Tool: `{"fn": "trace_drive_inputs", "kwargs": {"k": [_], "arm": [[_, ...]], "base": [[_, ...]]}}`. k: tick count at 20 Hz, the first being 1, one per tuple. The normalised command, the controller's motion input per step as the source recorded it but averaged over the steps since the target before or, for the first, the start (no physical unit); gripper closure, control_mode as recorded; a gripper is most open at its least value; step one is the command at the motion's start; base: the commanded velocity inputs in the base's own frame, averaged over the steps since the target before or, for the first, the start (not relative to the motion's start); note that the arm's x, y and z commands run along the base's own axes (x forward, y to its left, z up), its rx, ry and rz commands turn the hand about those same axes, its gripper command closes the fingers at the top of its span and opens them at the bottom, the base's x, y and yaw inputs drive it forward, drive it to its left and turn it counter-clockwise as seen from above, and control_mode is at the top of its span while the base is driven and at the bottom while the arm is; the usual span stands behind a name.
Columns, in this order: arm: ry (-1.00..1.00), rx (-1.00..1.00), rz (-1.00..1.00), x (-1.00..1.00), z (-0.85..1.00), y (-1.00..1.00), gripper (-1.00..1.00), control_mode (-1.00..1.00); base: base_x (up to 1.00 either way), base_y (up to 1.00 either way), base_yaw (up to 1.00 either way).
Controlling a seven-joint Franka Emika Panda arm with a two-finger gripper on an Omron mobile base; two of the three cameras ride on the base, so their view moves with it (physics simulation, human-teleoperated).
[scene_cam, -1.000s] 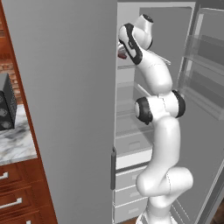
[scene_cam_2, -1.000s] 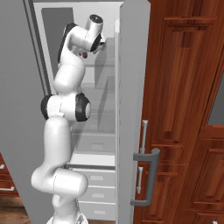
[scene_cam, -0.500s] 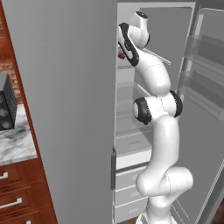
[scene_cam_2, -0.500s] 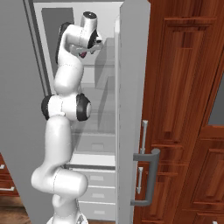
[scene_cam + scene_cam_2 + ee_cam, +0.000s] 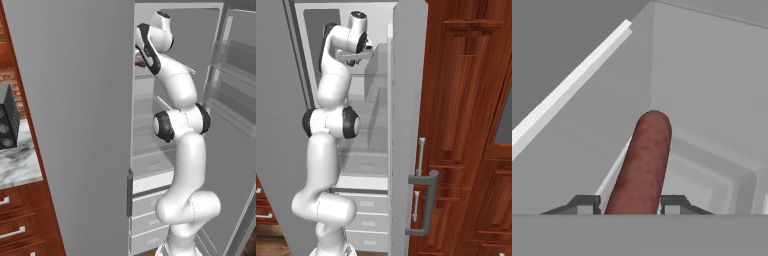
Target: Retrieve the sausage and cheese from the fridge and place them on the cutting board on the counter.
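The sausage is a dark red-brown cylinder that stands up between my two fingertips, and my gripper is shut on it. The gripper is high up in the open grey fridge, at the top shelf, and a bit of the sausage shows beside the hand. From the other side the gripper hangs in front of the fridge's back wall, behind the open door. The cheese and the cutting board are out of view.
The marble counter with a dark microwave lies left of the fridge. Glass shelves and white drawers sit below my arm. Dark wooden cabinets stand right of the open door with its handle.
The hand has risen a little at the top shelf with the sausage in it. The rest of the arm has barely moved.
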Motion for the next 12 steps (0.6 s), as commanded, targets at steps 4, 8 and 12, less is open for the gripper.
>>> {"fn": "trace_drive_inputs", "kwargs": {"k": [4, 8, 12], "arm": [[-0.01, 0.03, -0.07, -0.85, -0.45, -0.21, 1.0, -1.0], [-0.07, 0.02, -0.13, -0.94, -0.47, -0.1, 1.0, -1.0], [-0.12, 0.02, -0.14, -0.94, -0.49, -0.02, 1.0, -1.0]], "base": [[0.0, 0.0, 0.0], [0.0, 0.0, 0.0], [0.0, 0.0, 0.0]]}}
